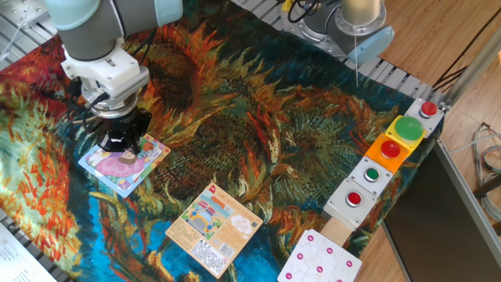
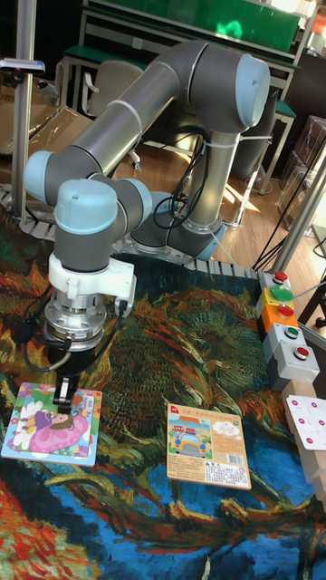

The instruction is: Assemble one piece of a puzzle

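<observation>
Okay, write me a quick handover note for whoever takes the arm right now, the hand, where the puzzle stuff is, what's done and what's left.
Hand: low over the far corner of the puzzle, fingers close together; whether they are open or shut cannot be told from either view.
The piece: not visible as a separate item; it is either under the hand or already in the puzzle, the views do not settle which.
The puzzle lies flat on the sunflower cloth, with the orange card apart from it, nearer the camera in the fixed view.
Done: hand brought to the puzzle's corner.
Left: confirm the piece is seated, then lift the hand clear.
</observation>
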Controlling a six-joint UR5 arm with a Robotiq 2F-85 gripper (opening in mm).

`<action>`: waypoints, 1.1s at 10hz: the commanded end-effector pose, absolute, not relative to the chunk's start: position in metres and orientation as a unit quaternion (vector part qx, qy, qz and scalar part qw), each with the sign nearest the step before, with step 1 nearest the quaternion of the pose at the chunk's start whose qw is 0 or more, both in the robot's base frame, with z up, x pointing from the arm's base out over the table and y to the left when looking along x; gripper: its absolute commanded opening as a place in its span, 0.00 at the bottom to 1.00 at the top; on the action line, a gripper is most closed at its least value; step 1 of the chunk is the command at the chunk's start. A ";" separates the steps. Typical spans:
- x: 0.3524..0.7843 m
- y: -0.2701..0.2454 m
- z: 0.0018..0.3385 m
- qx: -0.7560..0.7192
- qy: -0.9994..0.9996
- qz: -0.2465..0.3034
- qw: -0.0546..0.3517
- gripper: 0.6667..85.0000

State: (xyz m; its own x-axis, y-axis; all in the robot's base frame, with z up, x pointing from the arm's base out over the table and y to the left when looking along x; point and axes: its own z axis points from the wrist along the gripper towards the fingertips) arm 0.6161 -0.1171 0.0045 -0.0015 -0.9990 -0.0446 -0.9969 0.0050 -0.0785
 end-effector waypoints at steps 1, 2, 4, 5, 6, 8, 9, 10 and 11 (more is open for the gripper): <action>0.615 -0.115 0.007 -0.701 0.711 -0.008 0.049 0.01; 0.615 -0.116 0.007 -0.701 0.711 -0.008 0.049 0.01; 0.616 -0.116 0.007 -0.701 0.712 -0.009 0.049 0.01; 0.617 -0.117 0.008 -0.701 0.711 -0.011 0.049 0.01; 0.617 -0.118 0.009 -0.701 0.711 -0.011 0.049 0.01; 0.619 -0.119 0.009 -0.702 0.711 -0.011 0.048 0.01; 0.620 -0.120 0.009 -0.702 0.710 -0.013 0.049 0.01; 0.620 -0.120 0.008 -0.701 0.711 -0.012 0.048 0.01; 0.620 -0.120 0.008 -0.701 0.711 -0.012 0.048 0.01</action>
State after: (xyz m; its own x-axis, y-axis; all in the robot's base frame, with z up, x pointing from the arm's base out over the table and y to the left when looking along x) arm 0.6179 -0.1199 0.0071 -0.0031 -0.9991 -0.0427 -0.9967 0.0066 -0.0810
